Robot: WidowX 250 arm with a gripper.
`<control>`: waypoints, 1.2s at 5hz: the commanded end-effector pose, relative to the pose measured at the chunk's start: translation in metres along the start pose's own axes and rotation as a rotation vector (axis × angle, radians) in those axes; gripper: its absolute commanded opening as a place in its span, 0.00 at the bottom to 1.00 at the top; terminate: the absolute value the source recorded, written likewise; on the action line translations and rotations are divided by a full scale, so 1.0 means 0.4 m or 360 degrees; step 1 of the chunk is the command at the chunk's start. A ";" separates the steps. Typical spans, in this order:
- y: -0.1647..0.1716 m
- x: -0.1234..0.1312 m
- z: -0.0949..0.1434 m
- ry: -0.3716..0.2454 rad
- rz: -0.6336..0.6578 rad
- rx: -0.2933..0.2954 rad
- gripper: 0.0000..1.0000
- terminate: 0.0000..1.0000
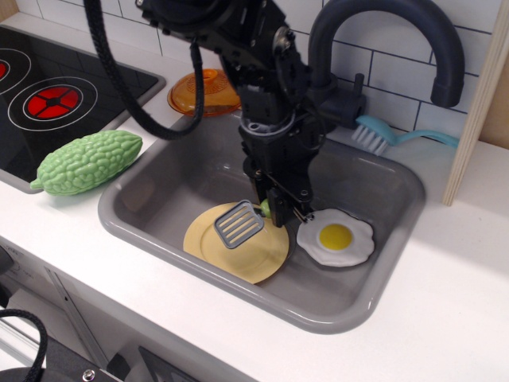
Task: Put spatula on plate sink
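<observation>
The spatula [241, 222] sits over the plate [231, 248] inside the sink [159, 191]; its grey slotted blade lies above the plate's upper half, tilted, and only a sliver of the green handle shows at the fingers [274, 213]. The fingers are clamped on that handle. Whether the blade touches the plate or hangs just above it cannot be told from this view. Judged from this, the step in hand is lowering the spatula onto the plate. To do it well, lower until the blade rests flat on the plate, then part the fingers and lift straight up so the handle is not dragged sideways. Keep the blade inside the plate's raised rim; the handle end points toward the egg [336, 237], which lies just beside the plate on the right, so avoid sliding that way. Open room lies above and toward the sink's left wall. The faucet [382, 32] arches close behind the arm, which limits a rearward retreat. The gourd [86, 161] rests on the surface [445, 302], well apart.
</observation>
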State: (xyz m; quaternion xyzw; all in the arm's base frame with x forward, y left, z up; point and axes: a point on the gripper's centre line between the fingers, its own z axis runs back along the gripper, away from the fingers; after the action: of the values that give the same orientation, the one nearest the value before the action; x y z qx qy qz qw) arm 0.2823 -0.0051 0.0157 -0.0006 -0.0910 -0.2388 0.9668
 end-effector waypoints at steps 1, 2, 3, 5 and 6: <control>0.042 -0.018 -0.016 -0.0038 -0.0011 0.0072 0.00 0.00; 0.034 -0.025 -0.012 -0.0037 -0.0014 0.0049 0.00 0.00; 0.033 -0.035 -0.020 -0.0034 -0.0006 0.0058 0.00 0.00; 0.034 -0.010 -0.005 -0.0033 0.0160 0.0063 1.00 0.00; 0.030 0.010 0.031 -0.0076 0.0204 0.0030 1.00 0.00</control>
State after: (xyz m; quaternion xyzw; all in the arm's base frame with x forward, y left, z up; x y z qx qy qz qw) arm 0.2801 -0.0057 0.0136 -0.0126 -0.0844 -0.1695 0.9818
